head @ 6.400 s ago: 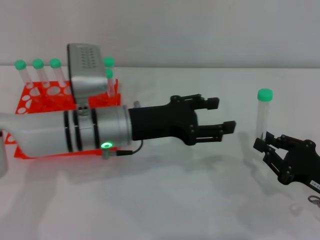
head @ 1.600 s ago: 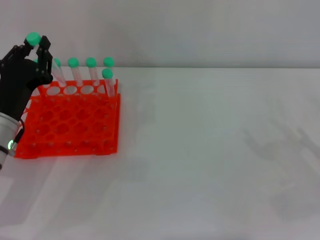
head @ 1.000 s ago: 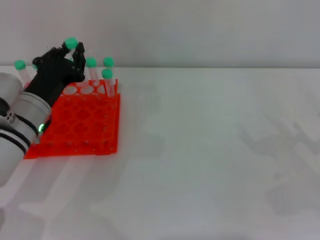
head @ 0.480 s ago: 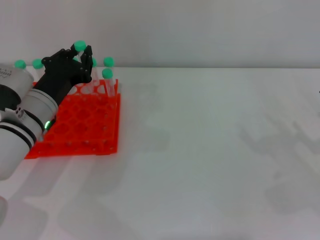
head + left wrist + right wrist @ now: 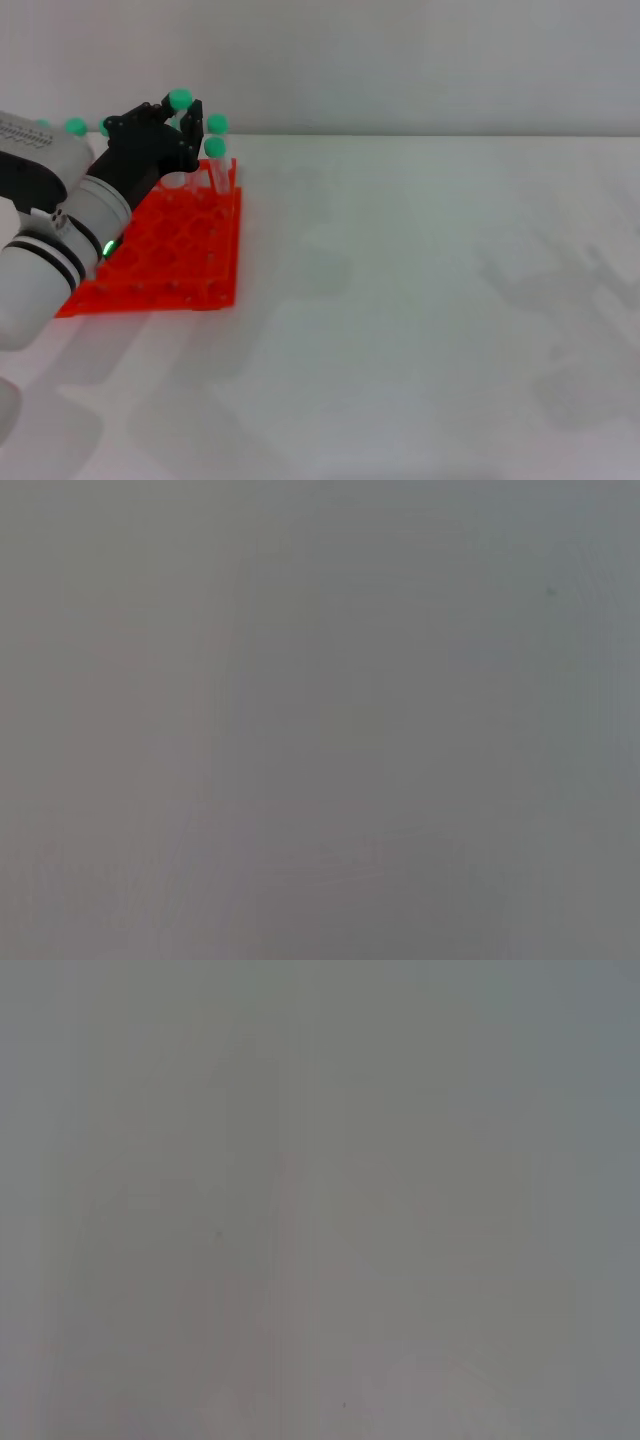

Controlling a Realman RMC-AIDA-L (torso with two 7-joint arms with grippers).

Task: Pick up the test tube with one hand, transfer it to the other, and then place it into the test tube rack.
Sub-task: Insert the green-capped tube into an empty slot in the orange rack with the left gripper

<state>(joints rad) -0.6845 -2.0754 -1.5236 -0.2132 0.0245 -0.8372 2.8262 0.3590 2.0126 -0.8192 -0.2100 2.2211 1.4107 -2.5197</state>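
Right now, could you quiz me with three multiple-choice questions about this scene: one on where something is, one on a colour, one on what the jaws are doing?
1. Where does the test tube rack sit on the table?
A. Far left side
B. Centre
C. Near right corner

2. What colour are the caps of the tubes?
A. Blue
B. Green
C. White

3. What is the left hand doing?
A. Lying flat on the table
B. Hanging open, well away from the rack
C. Holding the test tube above the rack's back rows

Answers:
1. A, the orange-red rack stands at the left of the head view, with bare table to its right.
2. B, the held tube's cap and the caps of the other tubes are all green.
3. C, the black jaws are closed around the tube, its cap showing above them over the rack; the right hand is out of view.
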